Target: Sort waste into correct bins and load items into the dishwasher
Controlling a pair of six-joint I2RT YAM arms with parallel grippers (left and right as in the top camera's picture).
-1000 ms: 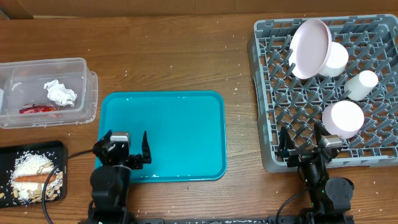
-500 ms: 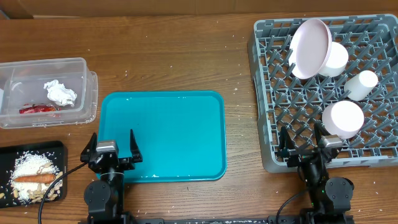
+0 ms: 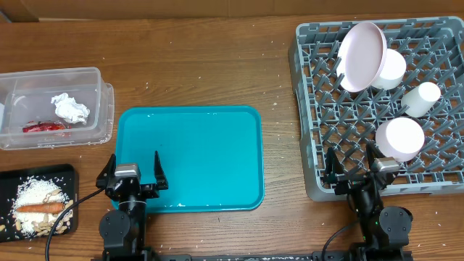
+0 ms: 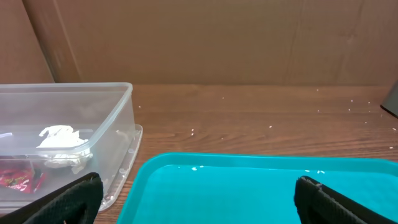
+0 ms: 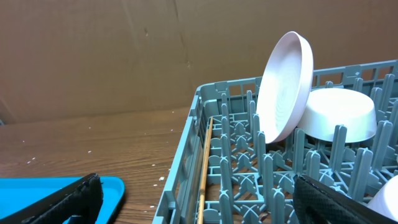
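Observation:
The clear tub [image 3: 87, 72] at the left holds the white tissue ball [image 3: 70, 108] and the red wrapper [image 3: 43, 127]; both also show in the left wrist view, tissue [image 4: 62, 140] and wrapper [image 4: 18, 180]. The black tray [image 3: 14, 175] holds rice crumbs [image 3: 32, 194] and the orange stick [image 3: 40, 208]. The grey rack [image 3: 341, 123] holds the pink plate [image 3: 361, 56], two white bowls [image 3: 394, 69] [image 3: 400, 138], the cup [image 3: 422, 96] and chopsticks [image 5: 205, 168]. My left gripper [image 3: 134, 174] is open and empty over the teal tray's near-left corner. My right gripper [image 3: 355, 165] is open and empty at the rack's near edge.
The teal serving tray [image 3: 210, 152] lies in the middle with nothing on it. Small crumbs dot the wooden table. A cardboard wall stands behind the table. The rack's upright pegs and raised rim [image 5: 186, 162] stand right before my right gripper.
My left gripper has risen a little and shifted slightly to the left, staying over the tray's near-left corner. The right arm has not moved.

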